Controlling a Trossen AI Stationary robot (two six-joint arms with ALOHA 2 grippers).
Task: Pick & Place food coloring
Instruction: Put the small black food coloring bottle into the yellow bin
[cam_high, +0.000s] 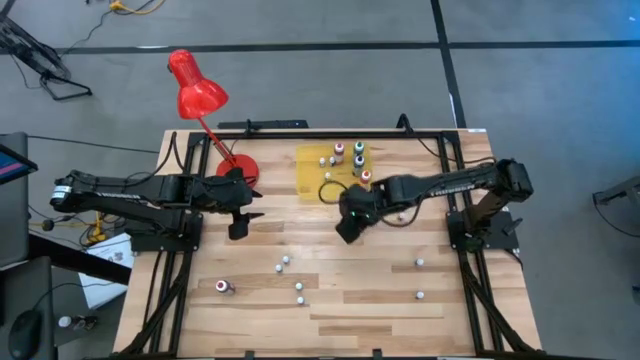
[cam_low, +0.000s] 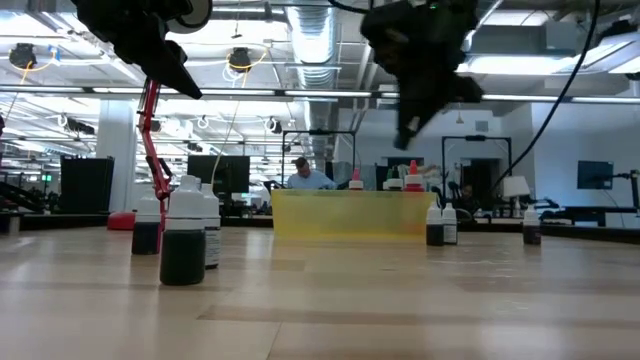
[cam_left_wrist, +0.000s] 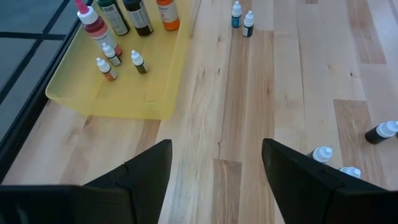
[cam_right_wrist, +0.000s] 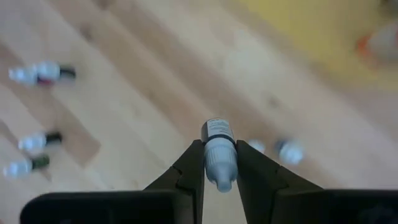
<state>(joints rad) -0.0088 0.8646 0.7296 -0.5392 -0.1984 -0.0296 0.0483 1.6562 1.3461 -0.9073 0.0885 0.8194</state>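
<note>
Nearest the table's front edge, a scatter of loose food coloring bottles (cam_high: 299, 287) stands or lies on the bare wooden table (cam_high: 350, 320): one with a red body lying over at the left (cam_high: 223, 287), a few pale-capped ones near the middle, two more toward the right (cam_high: 420, 264). From table height the closest are dark-filled bottles with white caps (cam_low: 183, 240), upright and grouped together.

Above the middle of the table the right claw (cam_right_wrist: 219, 163) is clenched on one small bottle (cam_right_wrist: 218, 154), fingers pressing its sides just below the cap, the bottle held off the wood. In the overhead view this claw (cam_high: 350, 222) hangs just in front of the yellow tray (cam_high: 310, 175). The left claw (cam_high: 238, 228) waits near the red lamp's base (cam_high: 240, 168), its fingers (cam_left_wrist: 143, 174) spread apart and holding nothing.

Farther back, the yellow tray already carries several bottles: red, dark green, dark and orange ones along its far side (cam_left_wrist: 138, 15), and three tiny droppers (cam_left_wrist: 107, 68) nearer the middle. Two blue-tinted bottles (cam_left_wrist: 242, 17) stand on the wood just beside the tray.

These bottles look light, stiff plastic, narrow and top-heavy, so they probably tip at a slight nudge. The round bodies are likely slick; a grip across the body just under the cap, as here, seems safest, with a gentle, upright release in the tray clear of those already standing there.
</note>
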